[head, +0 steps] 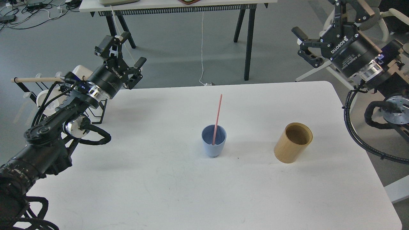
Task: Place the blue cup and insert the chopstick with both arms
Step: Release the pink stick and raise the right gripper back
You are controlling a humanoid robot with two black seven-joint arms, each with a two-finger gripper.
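The light-blue cup [213, 145] stands upright near the middle of the white table [159, 191]. The pink-red chopstick [218, 112] stands in it, its top leaning to the right. My left gripper [123, 52] is open and empty, raised over the table's far left corner, well away from the cup. My right gripper [306, 40] is open and empty, raised beyond the table's far right corner.
A tan bamboo cylinder holder [293, 142] stands to the right of the cup. A black rack [48, 95] with white mugs and a pale wooden dowel [38, 79] is at the far left. A grey chair [367, 12] and a table's black legs [247, 41] stand behind.
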